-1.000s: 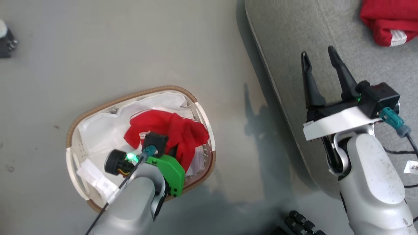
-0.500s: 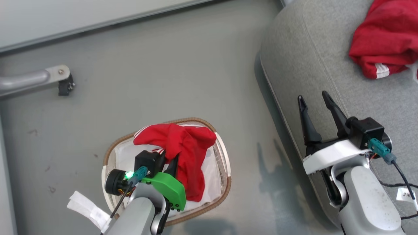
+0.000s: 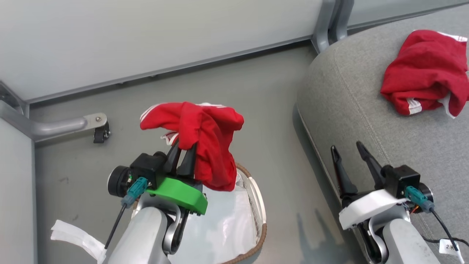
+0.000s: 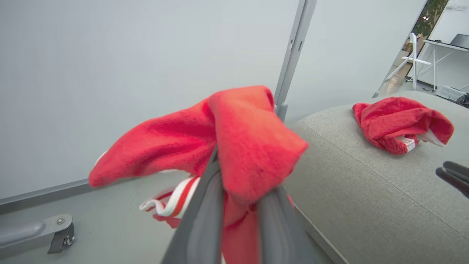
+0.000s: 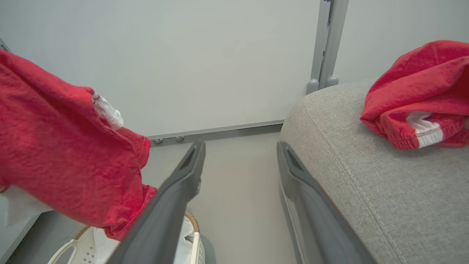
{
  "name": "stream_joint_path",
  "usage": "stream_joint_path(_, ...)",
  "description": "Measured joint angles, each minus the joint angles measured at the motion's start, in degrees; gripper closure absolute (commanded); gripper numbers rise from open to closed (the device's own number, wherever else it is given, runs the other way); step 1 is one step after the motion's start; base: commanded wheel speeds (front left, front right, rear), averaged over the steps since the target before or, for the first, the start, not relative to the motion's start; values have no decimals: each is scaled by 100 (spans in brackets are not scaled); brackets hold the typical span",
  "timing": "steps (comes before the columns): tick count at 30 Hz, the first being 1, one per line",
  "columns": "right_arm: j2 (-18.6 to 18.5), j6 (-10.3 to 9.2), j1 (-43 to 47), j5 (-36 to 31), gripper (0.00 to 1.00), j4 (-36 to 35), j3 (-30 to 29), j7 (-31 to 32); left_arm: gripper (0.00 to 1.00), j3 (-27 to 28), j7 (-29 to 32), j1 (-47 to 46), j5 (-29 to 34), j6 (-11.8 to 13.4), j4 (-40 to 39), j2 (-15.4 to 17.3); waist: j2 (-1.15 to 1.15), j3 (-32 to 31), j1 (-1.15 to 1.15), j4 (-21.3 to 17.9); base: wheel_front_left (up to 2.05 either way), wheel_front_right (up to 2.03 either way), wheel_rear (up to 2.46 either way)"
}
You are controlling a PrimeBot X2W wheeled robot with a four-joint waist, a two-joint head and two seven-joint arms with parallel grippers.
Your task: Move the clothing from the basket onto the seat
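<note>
My left gripper is shut on a red garment with white stripe trim, holding it in the air above the basket's far end. The cloth drapes over both fingers and hides their tips, as the left wrist view shows on the garment. Below it stands the white basket with its brown rim and white liner. A second red garment lies bunched on the grey seat at the right. My right gripper is open and empty at the seat's near edge.
A pale wall panel with a grey metal post stands behind the floor. A metal leg with a black caster is at the left. A white paper strip hangs by my left forearm. Bare floor lies between basket and seat.
My left gripper has lifted the red garment up out of the basket. The head camera has tilted up, bringing the wall into view. The right gripper has stayed open.
</note>
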Motion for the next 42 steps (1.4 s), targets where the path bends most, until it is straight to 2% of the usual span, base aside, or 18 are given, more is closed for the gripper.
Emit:
stream_joint_path(11,2,0,296,44,0,141,270,1,100,-9,0,-92,-66,-7,-823,-1,0,-402,0,58,0,0,0)
stream_joint_path(18,8,0,349,-408,0,201,1109,1,100,-288,0,-192,-170,41,-1001,3,0,-491,0,226,0,0,0)
stream_joint_path(30,9,0,-669,-514,0,717,2409,1,100,-905,0,-347,-475,124,-1089,2,0,-477,0,688,0,0,0)
stream_joint_path(38,10,0,-1131,-609,0,1149,2461,1,100,-1322,0,-510,-666,192,-1116,1,0,-431,0,1051,0,0,0)
stream_joint_path(39,9,0,-1172,-601,4,1206,2465,1,100,-1366,0,-516,-678,197,-1120,1,0,-427,0,1096,0,0,0)
stream_joint_path(40,11,0,-1194,-541,66,1261,2464,0,100,-1408,0,-518,-699,199,-1121,2,0,-424,0,1136,0,0,0)
stream_joint_path(41,11,0,-1200,-489,100,1316,2465,1,100,-1449,0,-520,-709,201,-1122,2,0,-422,0,1166,0,0,0)
stream_joint_path(42,9,0,-1200,-419,100,1360,2484,1,100,-1483,0,-520,-715,203,-1121,1,0,-421,0,1199,0,0,0)
